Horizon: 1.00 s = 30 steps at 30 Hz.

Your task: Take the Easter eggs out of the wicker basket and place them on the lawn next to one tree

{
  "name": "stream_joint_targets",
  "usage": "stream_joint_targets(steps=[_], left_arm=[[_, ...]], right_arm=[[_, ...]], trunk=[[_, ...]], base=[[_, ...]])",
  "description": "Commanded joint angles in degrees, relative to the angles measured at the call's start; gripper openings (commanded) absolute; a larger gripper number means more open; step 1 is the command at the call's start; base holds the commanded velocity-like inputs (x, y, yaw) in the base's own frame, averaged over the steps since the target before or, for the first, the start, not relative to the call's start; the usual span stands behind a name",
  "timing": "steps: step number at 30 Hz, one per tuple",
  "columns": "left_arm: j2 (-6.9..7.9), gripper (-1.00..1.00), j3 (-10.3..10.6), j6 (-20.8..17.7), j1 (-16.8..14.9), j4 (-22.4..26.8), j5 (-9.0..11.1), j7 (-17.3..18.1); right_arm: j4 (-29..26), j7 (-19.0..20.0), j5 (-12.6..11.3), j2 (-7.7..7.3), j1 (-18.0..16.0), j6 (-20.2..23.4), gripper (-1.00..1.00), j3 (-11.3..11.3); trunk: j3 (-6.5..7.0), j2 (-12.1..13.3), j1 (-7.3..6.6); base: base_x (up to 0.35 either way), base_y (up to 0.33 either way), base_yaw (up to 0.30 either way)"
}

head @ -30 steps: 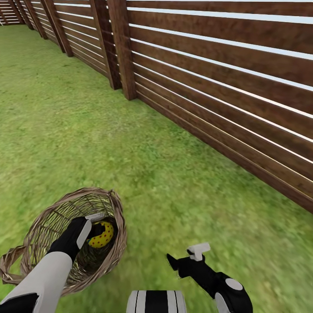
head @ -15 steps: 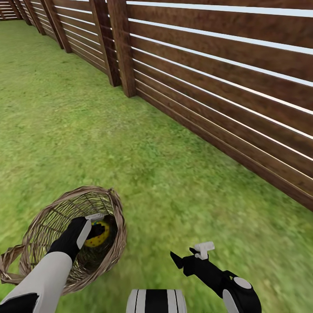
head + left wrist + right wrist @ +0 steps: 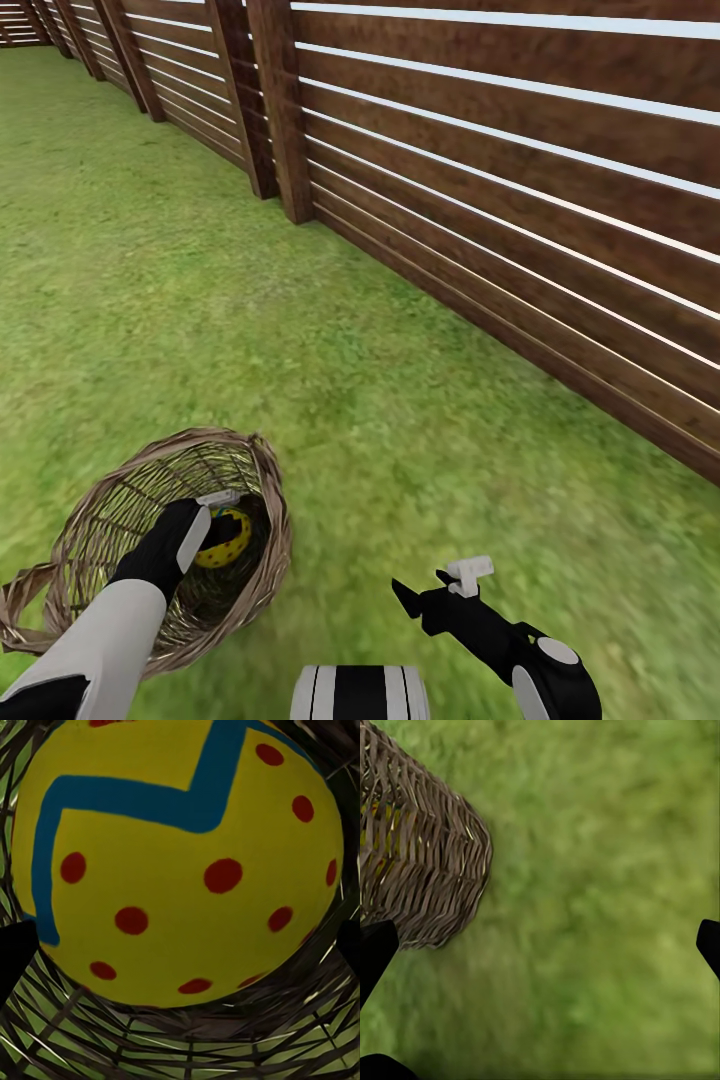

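The left gripper [image 3: 222, 515] reaches down into the round, brown woven-wicker basket [image 3: 262, 480] at the near left of the scene, and a yellow Easter egg with red dots and a blue-edged zigzag band [image 3: 226, 538] sits right at its fingertips. In the left wrist view the egg [image 3: 176, 862] looms large between the two dark fingertips [image 3: 13, 956], which stand apart at either side; whether they press on its smooth shell cannot be told from here. One egg can be counted for certain; faint yellow glimpsed through the weave in the right wrist view may be more, but it is too dim to say.

The basket's [image 3: 412, 862] open weave of thin canes lets the grass show through its wall. It rests on the mottled, short green lawn [image 3: 400, 430], leaning a little.

The right gripper [image 3: 438, 590] hovers above bare grass to the right of the basket, jaws spread wide and empty, its dark fingertips [image 3: 709, 941] well apart.

A dark brown fence of horizontal wooden slats [image 3: 520, 200] runs along the far right, with stout upright posts.
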<state>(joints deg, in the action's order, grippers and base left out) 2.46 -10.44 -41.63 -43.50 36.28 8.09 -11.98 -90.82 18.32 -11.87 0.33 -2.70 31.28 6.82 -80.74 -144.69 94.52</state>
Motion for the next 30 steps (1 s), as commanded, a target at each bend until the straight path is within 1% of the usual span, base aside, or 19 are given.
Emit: stream_joint_targets(steps=[1,9,11,18,21,30], left_arm=[[0.0,1.0,-0.03,-0.21,-0.01,0.15,0.61,-0.41],[0.0,1.0,-0.13,0.4,0.04,0.52,0.67,-0.63],[0.0,1.0,-0.17,0.67,0.06,0.54,0.69,-0.66],[0.0,1.0,-0.33,1.05,0.08,0.65,0.7,-0.67],[-0.02,1.0,-0.36,1.11,0.11,0.7,0.7,-0.67],[-0.09,1.0,-0.43,1.7,0.17,0.64,0.7,-0.73]], right_arm=[[-0.05,0.05,-0.27,0.02,-0.02,0.36,1.0,-0.05],[-0.05,0.05,-0.14,0.02,-0.02,0.45,1.0,-0.05],[-0.05,0.05,-0.11,0.02,-0.02,0.45,1.0,-0.05],[-0.05,0.05,-0.08,0.02,-0.02,0.45,1.0,-0.05],[-0.05,0.05,-0.08,0.02,-0.02,0.45,1.0,-0.05],[-0.05,0.05,-0.08,0.02,-0.02,0.45,1.0,-0.05]], trunk=[[-0.04,-0.02,-0.01],[-0.04,-0.02,-0.01],[-0.48,-0.04,0.04],[-0.48,-0.04,0.04],[-1.15,-0.08,0.12],[-1.15,-0.08,0.12]], base=[[0.0,0.0,0.0],[0.0,0.0,0.0],[0.0,0.0,0.0],[0.0,0.0,0.0],[0.0,0.0,0.0],[0.0,0.0,0.0]])
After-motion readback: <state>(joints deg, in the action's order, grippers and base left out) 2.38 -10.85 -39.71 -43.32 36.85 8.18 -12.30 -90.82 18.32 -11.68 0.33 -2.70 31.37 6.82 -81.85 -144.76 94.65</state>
